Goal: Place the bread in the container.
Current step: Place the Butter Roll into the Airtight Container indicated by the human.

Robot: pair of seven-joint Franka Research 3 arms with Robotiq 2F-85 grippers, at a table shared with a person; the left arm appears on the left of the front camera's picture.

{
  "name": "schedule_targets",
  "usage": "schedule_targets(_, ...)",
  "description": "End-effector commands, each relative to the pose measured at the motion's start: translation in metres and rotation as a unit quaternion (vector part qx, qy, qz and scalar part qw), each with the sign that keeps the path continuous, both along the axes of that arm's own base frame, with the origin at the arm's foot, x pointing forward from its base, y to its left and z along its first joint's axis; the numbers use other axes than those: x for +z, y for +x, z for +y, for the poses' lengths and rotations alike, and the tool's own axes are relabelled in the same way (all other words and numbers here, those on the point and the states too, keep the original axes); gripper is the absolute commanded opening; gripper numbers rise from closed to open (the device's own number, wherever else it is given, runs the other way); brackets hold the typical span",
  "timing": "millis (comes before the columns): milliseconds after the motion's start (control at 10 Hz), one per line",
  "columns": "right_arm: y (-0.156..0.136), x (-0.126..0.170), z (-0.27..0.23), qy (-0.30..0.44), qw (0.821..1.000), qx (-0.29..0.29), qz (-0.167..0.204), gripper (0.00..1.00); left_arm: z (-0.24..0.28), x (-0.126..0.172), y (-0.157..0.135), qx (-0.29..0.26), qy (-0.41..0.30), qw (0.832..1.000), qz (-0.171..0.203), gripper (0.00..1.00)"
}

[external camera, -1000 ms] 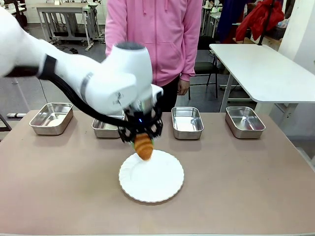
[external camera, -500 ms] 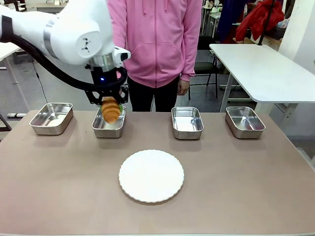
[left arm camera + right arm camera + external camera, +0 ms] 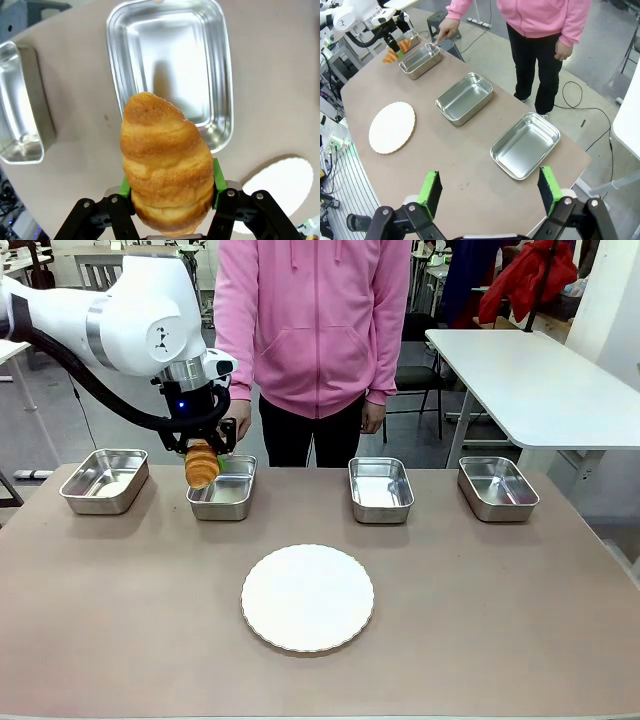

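Bread lifted off the plate and carried to the pan row, now hanging at the second pan's near-left edge.

Left gripper is clamped on the bread, green pads against its sides, held above the table. Over the last second it has left the white plate, reached the container and drifted slightly left. A person's hand points into that pan. Right gripper is spread wide, holding nothing. Judgement: recentre over the pan, then release.
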State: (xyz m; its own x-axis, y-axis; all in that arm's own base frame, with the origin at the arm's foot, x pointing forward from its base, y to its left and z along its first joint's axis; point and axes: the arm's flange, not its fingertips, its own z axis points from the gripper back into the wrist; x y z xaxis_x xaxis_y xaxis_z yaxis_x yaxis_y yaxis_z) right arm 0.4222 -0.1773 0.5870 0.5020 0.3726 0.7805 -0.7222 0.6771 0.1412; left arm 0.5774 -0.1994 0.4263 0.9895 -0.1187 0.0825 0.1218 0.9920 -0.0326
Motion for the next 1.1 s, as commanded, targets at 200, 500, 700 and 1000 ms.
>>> schedule_targets(200, -0.001, 0.001, 0.001, 0.003, 1.0, 0.002, -0.004, 1.0, 0.0, 0.0, 0.0, 0.0, 0.0, 1.0, 0.0, 0.64)
schedule_targets(500, -0.001, 0.001, 0.001, 0.003, 1.0, 0.002, -0.004, 1.0, -0.004, -0.011, 0.013, -0.01, -0.018, 1.0, -0.011, 0.64)
schedule_targets(700, -0.001, 0.001, 0.001, 0.003, 1.0, 0.002, -0.004, 1.0, -0.006, -0.019, 0.029, -0.021, -0.024, 0.999, 0.001, 0.64)
schedule_targets(1000, -0.001, 0.001, 0.001, 0.003, 1.0, 0.002, -0.004, 1.0, -0.002, -0.034, 0.046, -0.034, -0.026, 0.999, 0.0, 0.64)
